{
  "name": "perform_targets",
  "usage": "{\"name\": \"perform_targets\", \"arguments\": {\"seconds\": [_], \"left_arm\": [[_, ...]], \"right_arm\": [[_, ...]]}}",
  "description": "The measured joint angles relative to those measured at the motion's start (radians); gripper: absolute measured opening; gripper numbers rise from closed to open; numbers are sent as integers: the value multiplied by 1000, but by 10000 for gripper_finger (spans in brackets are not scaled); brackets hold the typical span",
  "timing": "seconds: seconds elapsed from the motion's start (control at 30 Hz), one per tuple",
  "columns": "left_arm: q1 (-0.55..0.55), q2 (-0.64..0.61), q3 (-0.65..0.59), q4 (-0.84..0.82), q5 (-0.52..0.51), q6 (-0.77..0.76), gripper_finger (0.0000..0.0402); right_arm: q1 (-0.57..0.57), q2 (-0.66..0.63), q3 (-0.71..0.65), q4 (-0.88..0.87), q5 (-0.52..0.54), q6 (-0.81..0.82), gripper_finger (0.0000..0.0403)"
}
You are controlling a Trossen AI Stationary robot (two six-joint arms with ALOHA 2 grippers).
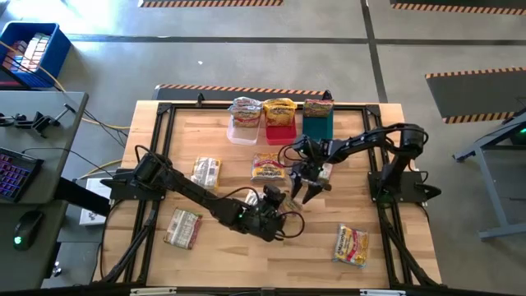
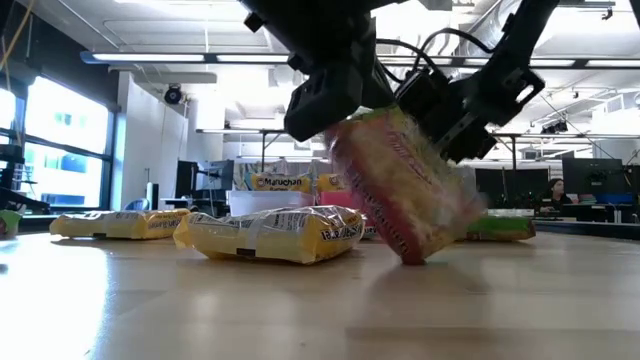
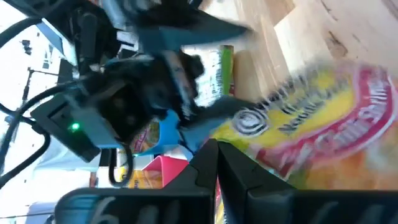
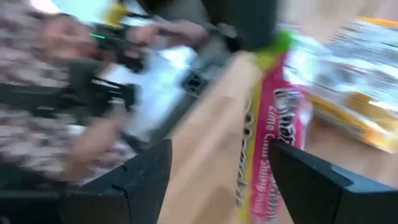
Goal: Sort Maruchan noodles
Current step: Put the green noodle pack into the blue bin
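Note:
A pink, yellow and green Maruchan noodle packet (image 2: 400, 190) stands tilted on edge over the middle of the table, my left gripper (image 3: 217, 163) shut on it. My right gripper (image 4: 231, 180) is open just beyond it. Its two fingers stand on either side of the packet (image 4: 273, 143), and I cannot tell whether they touch it. In the high view the two grippers meet near the table's centre, left (image 1: 279, 207) and right (image 1: 304, 192). Loose packets lie flat on the wood: yellow ones (image 1: 267, 166) (image 1: 351, 245) and pale ones (image 1: 206, 171) (image 1: 182, 228). My left gripper pinches the packet's upper edge (image 3: 239, 144) between its two shut fingers, at the green-trimmed end (image 4: 281, 43). The fingers slant down from the table's left side. The packet hangs tilted below them, its lower corner (image 2: 410, 256) at or just above the table top.
Three bins stand in a row at the far edge: clear (image 1: 243, 131), red (image 1: 279, 133) and teal (image 1: 318, 125), each with a packet lying on top. A black frame (image 1: 164, 107) borders the table. A person sits in the room beyond (image 2: 553, 190).

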Motion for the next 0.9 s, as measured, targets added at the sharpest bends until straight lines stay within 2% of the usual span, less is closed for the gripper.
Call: {"name": "perform_targets", "arguments": {"seconds": [0.17,0.4,0.53,0.63,0.77,0.9], "left_arm": [[-2,0,0,-3,-41,-8,0],[-14,0,0,-6,-66,-8,0],[-26,0,0,-7,-99,-2,0],[-34,0,0,-15,-102,-7,0],[-35,0,0,-17,-103,-9,0],[-35,0,0,-19,-119,-18,0]], "right_arm": [[70,0,0,65,261,22,268],[131,0,0,161,314,19,268],[129,0,0,175,418,15,268],[121,0,0,200,413,0,268],[112,0,0,232,323,-11,268],[111,0,0,230,302,-25,268]]}}
